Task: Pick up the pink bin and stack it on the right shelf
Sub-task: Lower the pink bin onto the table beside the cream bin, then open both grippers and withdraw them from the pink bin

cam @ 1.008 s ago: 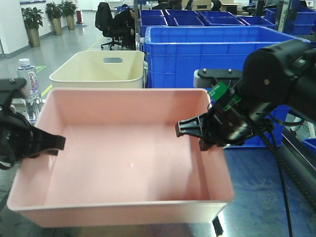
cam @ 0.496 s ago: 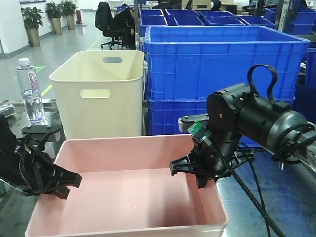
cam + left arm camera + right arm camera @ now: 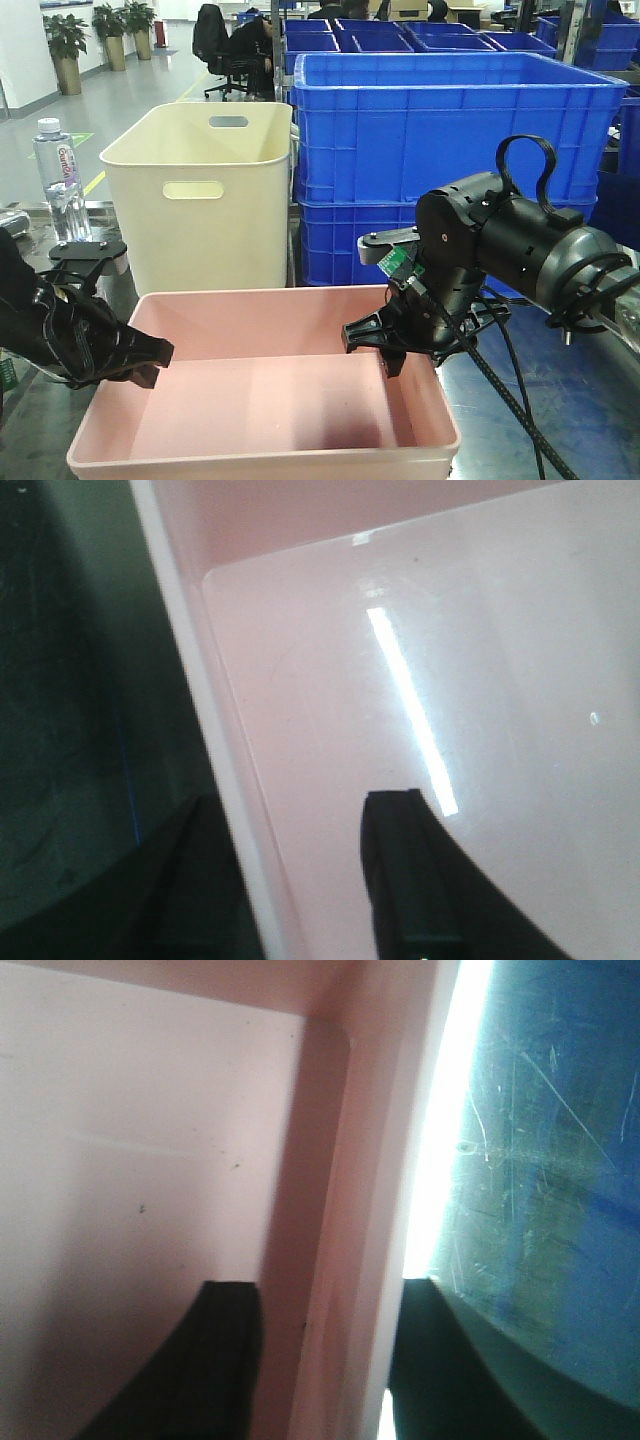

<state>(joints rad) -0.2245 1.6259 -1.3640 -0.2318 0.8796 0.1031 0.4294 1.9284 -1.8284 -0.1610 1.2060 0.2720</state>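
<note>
Exterior front-facing: the left gripper (image 3: 135,362) and right gripper (image 3: 385,345) each straddled an opposite side wall of the pink bin (image 3: 265,400), before the cream bin (image 3: 200,190).

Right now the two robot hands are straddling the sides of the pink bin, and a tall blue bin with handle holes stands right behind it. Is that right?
Not quite. The bin with handle holes standing behind the pink bin is cream, not blue; the blue crates sit further right, as the front view shows. The left hand and right hand do straddle the pink bin's side walls.
</note>
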